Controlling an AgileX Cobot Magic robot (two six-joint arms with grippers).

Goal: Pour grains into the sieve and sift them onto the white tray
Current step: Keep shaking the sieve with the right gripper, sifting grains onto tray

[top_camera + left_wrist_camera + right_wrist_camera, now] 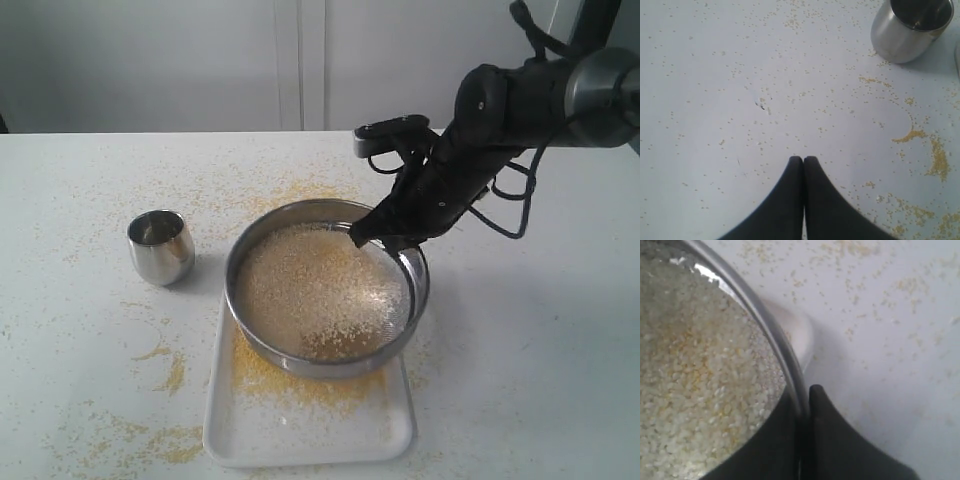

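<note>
Nearest on the table (pixel 520 350), the white tray (pixel 395 440), its far half strewn with fine yellow meal (pixel 290 385); over that half, the sieve (pixel 320 368), touching the tray or just clear of it impossible to tell; inside on the mesh, the grains (pixel 310 290), pale beige with some yellow, spread across the bottom; at the sieve's far right rim, the right gripper (pixel 385 240), fingers narrowed onto the rim, one inside and one outside; left of the sieve and apart from it, a steel cup (pixel 160 247), upright; well away from that cup, the left gripper (pixel 803 161), fingers pressed together on nothing, above grain-speckled table.
</note>
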